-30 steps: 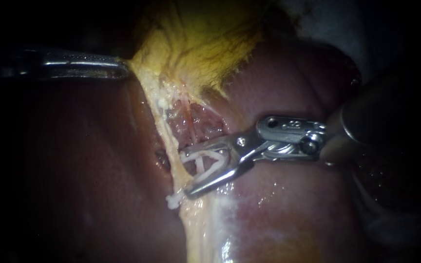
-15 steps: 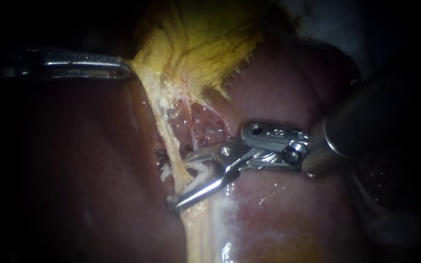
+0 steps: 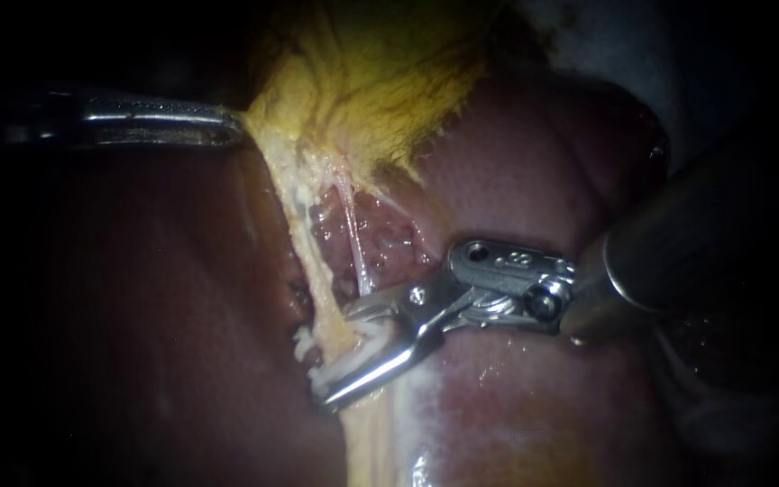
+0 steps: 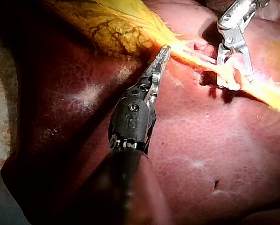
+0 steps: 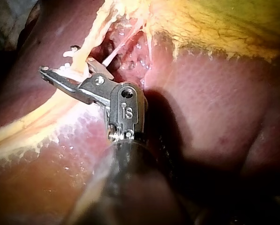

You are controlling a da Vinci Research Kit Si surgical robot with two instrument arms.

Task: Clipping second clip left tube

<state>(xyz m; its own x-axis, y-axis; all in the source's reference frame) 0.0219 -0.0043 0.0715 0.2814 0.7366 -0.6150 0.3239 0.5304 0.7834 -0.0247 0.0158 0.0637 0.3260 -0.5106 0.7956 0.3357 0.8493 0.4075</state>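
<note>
Endoscope: my left instrument [image 3: 227, 129] comes in at 10 o'clock, jaws closed on the yellow edge of the gallbladder [image 3: 380, 81]. My right instrument [image 3: 337, 358] enters from 3 o'clock, jaws part-closed and gripping a white clip [image 3: 362, 341] betw. them. The clip straddles the left tube [image 3: 319, 284], a pale band running 12 to 6 o'clock over the liver [image 3: 182, 316].

Left wrist cam: own jaws pinched on the gallbladder edge. Rt instrument is ahead, w/ the tube passing betw. its jaws.

Right wrist cam: tube crosses betw. own jaws, short of the hinge, clip w/ it.
</note>
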